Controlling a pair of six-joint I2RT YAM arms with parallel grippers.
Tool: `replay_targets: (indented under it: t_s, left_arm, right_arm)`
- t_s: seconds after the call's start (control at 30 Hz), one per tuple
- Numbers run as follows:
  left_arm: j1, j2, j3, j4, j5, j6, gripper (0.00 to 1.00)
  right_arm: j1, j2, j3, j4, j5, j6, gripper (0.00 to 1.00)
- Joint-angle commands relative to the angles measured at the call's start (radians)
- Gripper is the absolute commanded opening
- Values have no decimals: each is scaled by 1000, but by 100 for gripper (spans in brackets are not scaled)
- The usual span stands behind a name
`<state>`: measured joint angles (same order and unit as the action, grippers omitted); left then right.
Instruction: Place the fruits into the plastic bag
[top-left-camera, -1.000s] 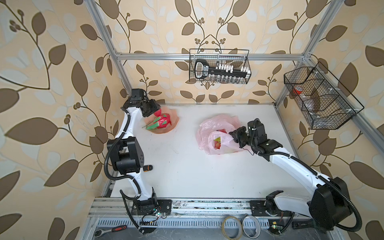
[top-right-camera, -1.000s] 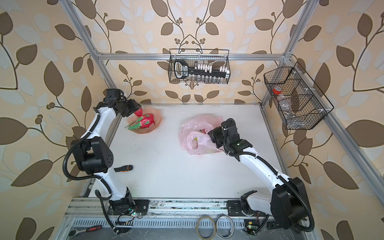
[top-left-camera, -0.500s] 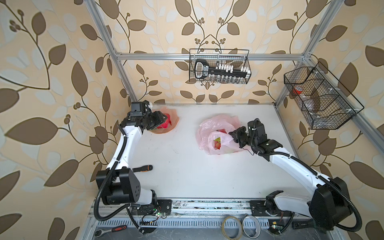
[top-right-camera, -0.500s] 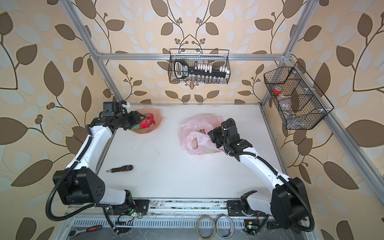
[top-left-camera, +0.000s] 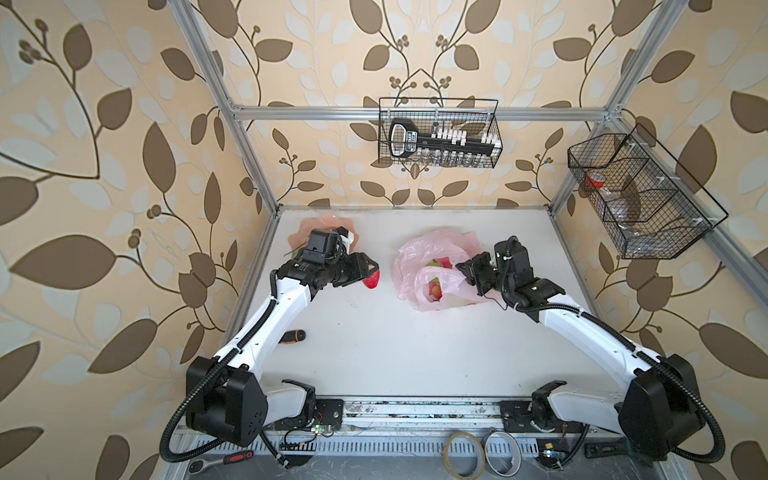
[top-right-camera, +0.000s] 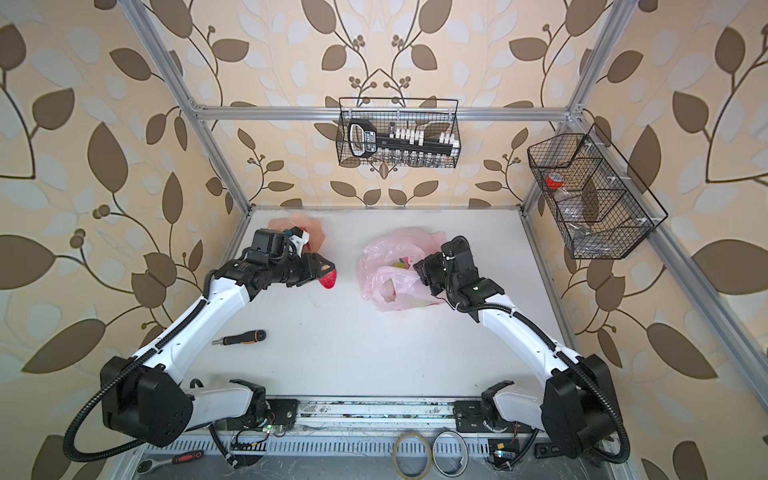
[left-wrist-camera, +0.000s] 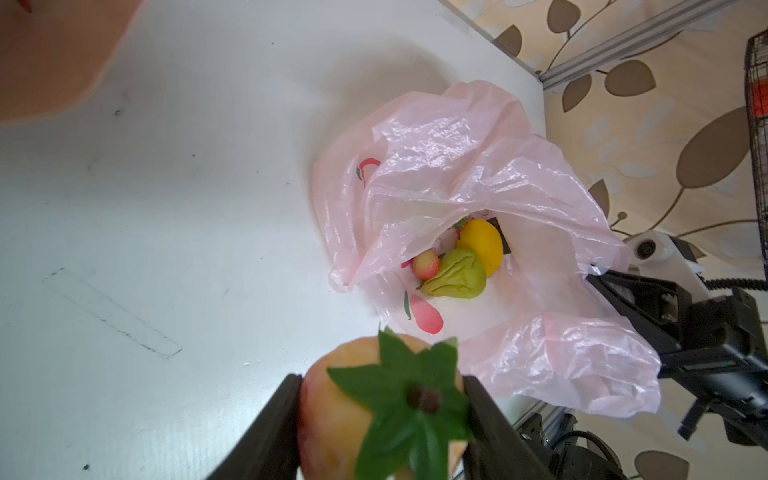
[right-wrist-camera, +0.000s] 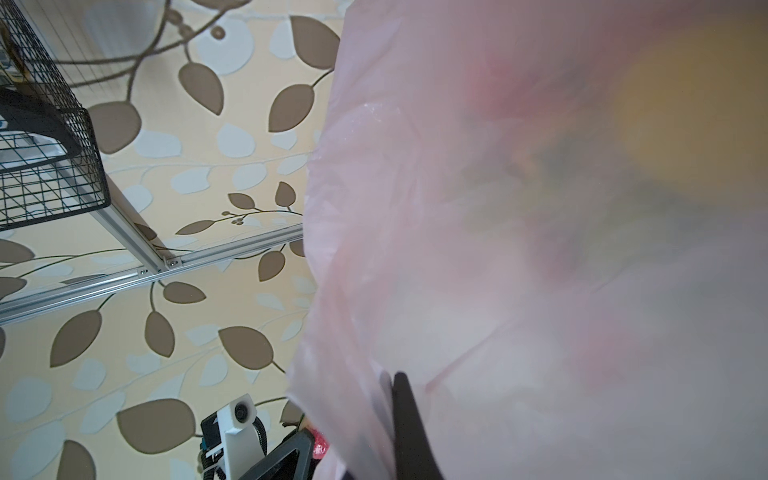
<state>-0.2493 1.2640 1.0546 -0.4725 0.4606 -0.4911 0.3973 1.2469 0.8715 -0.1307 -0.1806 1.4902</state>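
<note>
Your white tabletop (top-left-camera: 415, 353) sits inside a silver aluminium frame (top-left-camera: 311, 113) with leaf-patterned walls. Its near middle is bare; a black-and-orange screwdriver (top-left-camera: 291, 336) lies by the left edge. Your left gripper (top-left-camera: 368, 270) grasps a red-peach toy fruit with a green leafy cap (left-wrist-camera: 332, 399), just left of the crinkly pale-pink plastic bag (top-left-camera: 419, 257). Your right gripper (top-left-camera: 467, 270) is clenched on the bag's right rim. A yellow lemon (left-wrist-camera: 480, 245) and a lumpy green fruit (left-wrist-camera: 457, 278) lie inside.

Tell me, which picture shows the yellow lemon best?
The left wrist view: the round yellow toy lemon lies in plain sight inside the open crinkly pale-pink plastic bag. Both top views show only tiny colour specks; the right wrist view, a yellow blur.
</note>
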Motion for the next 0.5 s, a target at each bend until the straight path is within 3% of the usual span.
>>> replay_targets:
  t_s: [0.0, 0.47]
  left_arm:
    - [-37, 18, 0, 119, 19, -43, 49]
    - [-197, 165, 35, 273, 58, -124, 47]
  right_arm:
    - [10, 15, 33, 3, -5, 3, 0]
    - [31, 3, 34, -4, 21, 11, 0]
